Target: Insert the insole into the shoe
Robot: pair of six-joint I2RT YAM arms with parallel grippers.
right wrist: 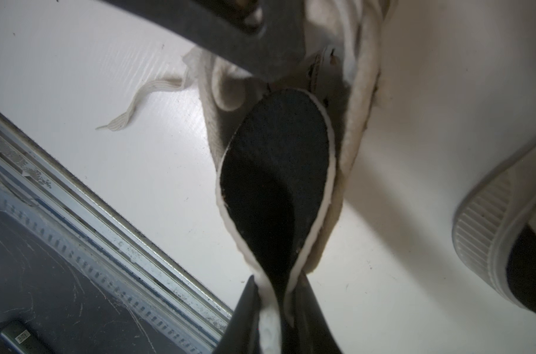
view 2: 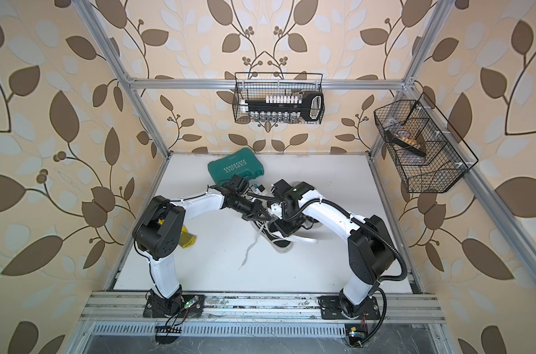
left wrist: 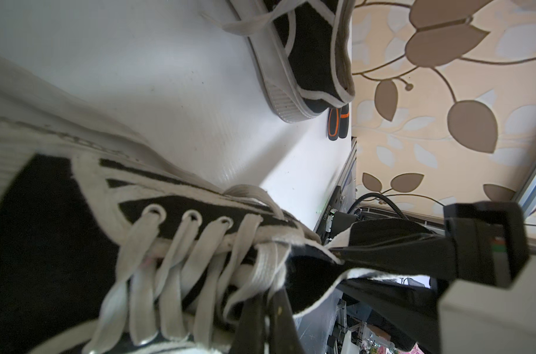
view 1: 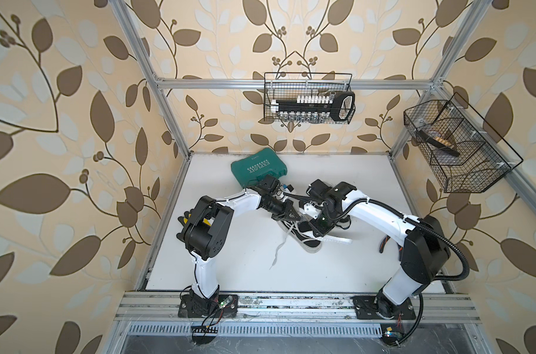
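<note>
My right claw (right wrist: 277, 280) is clenched on the insole (right wrist: 276, 168), folding the end I hold. Its free end sits at the mouth of the shoe (left wrist: 77, 230). My left claw (left wrist: 269, 295) is clamped on the shoe's laced edge. The shoe lies mid-bench (view 1: 230, 260), heel pointing near.

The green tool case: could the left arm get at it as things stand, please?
Probably not yet. The green tool case lies uncovered close by its wrist, but the left gripper has its jaws shut on the shoe; it would have to let go first.
</note>
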